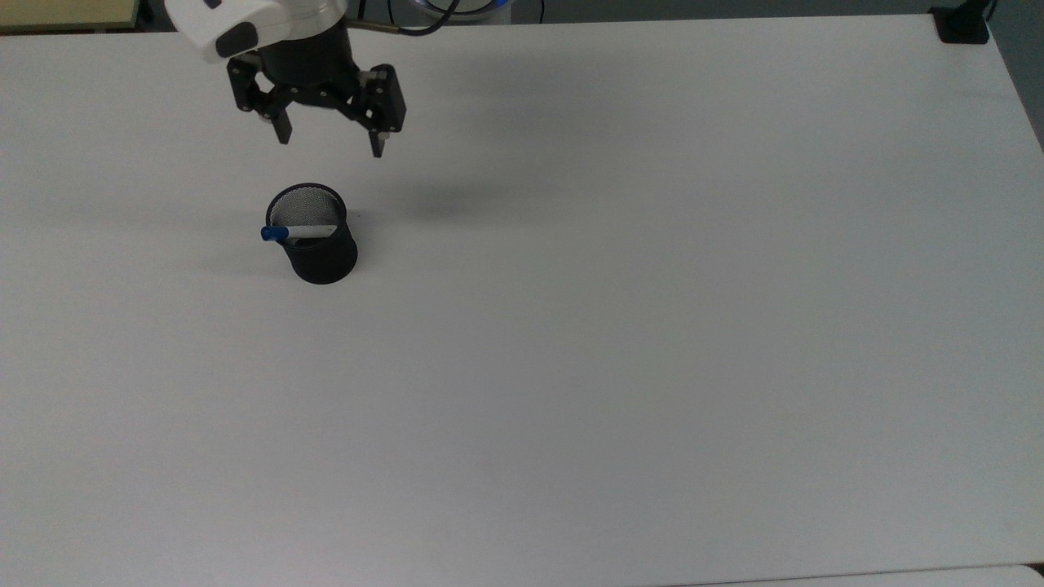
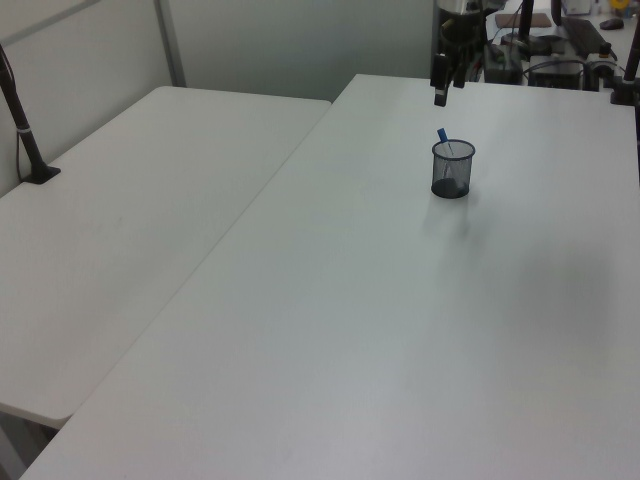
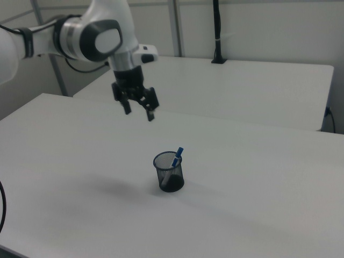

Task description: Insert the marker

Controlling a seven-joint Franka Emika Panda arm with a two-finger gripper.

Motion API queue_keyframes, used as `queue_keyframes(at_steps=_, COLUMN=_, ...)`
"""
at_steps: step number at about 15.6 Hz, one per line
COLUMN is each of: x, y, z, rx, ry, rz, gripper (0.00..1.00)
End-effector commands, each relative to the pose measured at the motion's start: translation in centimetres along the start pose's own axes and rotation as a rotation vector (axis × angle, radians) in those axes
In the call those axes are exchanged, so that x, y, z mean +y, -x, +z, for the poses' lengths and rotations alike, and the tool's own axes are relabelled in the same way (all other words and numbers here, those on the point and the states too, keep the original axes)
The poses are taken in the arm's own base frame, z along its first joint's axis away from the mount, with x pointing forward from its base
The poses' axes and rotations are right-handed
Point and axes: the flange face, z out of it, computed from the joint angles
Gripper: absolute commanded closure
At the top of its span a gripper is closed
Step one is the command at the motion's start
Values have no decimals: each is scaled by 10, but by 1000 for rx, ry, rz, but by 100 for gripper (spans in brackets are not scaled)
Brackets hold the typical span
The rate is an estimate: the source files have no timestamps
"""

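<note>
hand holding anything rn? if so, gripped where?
Nothing. The hand is open and empty, hanging above the table. The marker leans inside the black mesh cup, blue cap sticking out over the rim.

You are working in a robotics lab or test room, not a home. The long white table is plain laminate with nothing homely on it, and in the left view a second white table of the same kind stands alongside at 9 o'clock. Grey partition walls with metal uprights close the space off at 12 o'clock. A black camera post is clamped to the far table in the right view, and the same black post stands at the left view's 10 o'clock. Cabled equipment crowds the left view's 1 o'clock corner.
</note>
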Motion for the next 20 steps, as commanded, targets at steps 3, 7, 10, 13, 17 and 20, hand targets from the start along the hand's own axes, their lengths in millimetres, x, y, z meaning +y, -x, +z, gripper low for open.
queue_keyframes(at_steps=3, x=-30, y=11, z=-24, rx=-83, ry=-27, rz=-7, gripper=0)
queue_keyframes(at_steps=7, x=-17, y=14, z=-33, rx=-71, ry=-39, rz=-2, gripper=0)
queue_keyframes(at_steps=10, x=-11, y=14, z=-36, rx=-66, ry=-38, rz=1, gripper=0)
queue_keyframes(at_steps=13, x=-7, y=14, z=-37, rx=-65, ry=-38, rz=8, gripper=0)
queue_keyframes(at_steps=17, x=-5, y=14, z=-40, rx=-59, ry=-37, rz=16, gripper=0)
queue_keyframes(at_steps=20, x=-5, y=13, z=-39, rx=-59, ry=-37, rz=24, gripper=0)
